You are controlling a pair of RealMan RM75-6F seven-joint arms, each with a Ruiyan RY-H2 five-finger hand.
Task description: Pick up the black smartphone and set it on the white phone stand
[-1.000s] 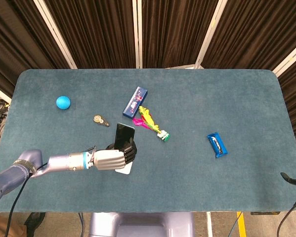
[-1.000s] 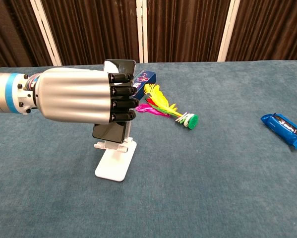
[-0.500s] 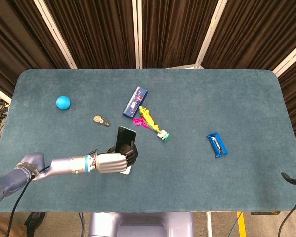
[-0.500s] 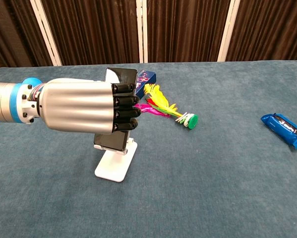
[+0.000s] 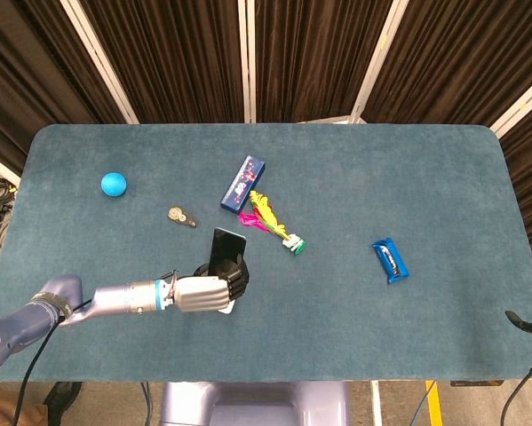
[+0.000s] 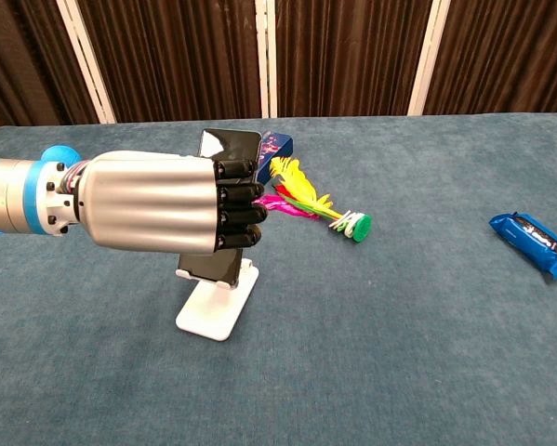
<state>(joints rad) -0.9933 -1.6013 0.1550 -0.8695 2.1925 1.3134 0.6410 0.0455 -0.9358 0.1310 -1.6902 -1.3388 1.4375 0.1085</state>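
My left hand (image 5: 210, 291) (image 6: 162, 202) grips the black smartphone (image 5: 224, 247) (image 6: 229, 144), fingers wrapped around its middle. The phone stands upright, its lower edge down at the cradle of the white phone stand (image 6: 216, 308) (image 5: 231, 308). In the head view the hand covers most of the stand; only a sliver shows. The chest view shows the stand's flat base on the cloth below the hand. My right hand just shows at the right edge of the head view.
A blue box (image 5: 242, 183), a feathered shuttlecock (image 5: 270, 223) (image 6: 306, 202) and a small keychain (image 5: 180, 216) lie just beyond the phone. A blue ball (image 5: 114, 184) sits far left. A blue snack packet (image 5: 390, 260) (image 6: 533, 242) lies to the right on the teal table (image 5: 408, 177).
My left hand has lowered the phone slightly toward the near edge, bringing its bottom down onto the stand's cradle. The stand shifted a little with it.
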